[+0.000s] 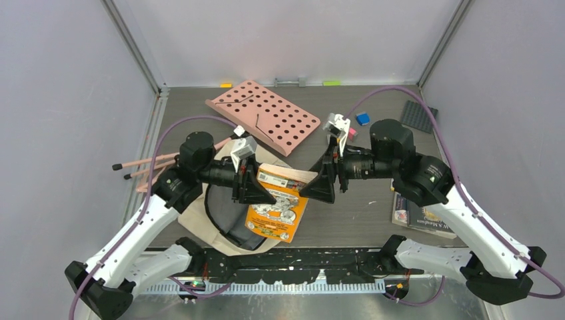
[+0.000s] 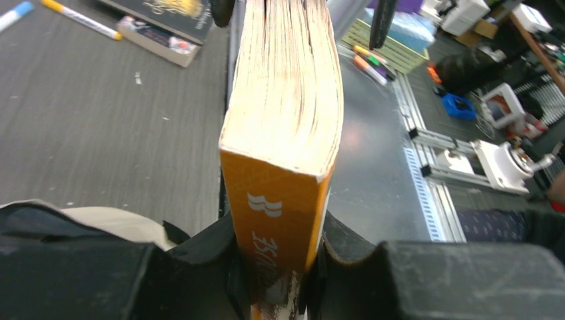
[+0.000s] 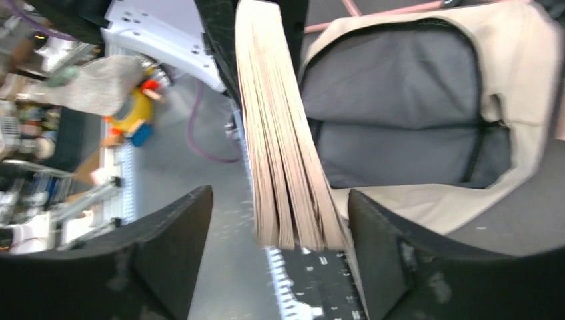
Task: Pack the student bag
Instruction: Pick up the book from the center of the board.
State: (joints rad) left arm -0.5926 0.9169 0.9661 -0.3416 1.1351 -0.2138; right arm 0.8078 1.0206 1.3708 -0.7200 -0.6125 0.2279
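Student bag [image 1: 194, 217] is the target: left gripper [image 1: 256, 191] clamps the orange book [image 1: 278, 208] at its spine, holding it over the opening; right gripper [image 1: 321, 188] has jaws apart around the pages, probably yielding; the open grey-lined mouth lies lower left of centre

Dark grey wood-grain table [image 1: 360, 213]. Upper centre: pink perforated board [image 1: 263, 115], flat, set at an angle. Lower left of centre: cream bag [image 1: 226, 217], open, grey lining showing. Left: pink tubes [image 1: 143, 163]. Upper right: small blue block [image 1: 362, 119], dark plate [image 1: 418, 115]. Right: books [image 1: 420, 217], partly hidden.
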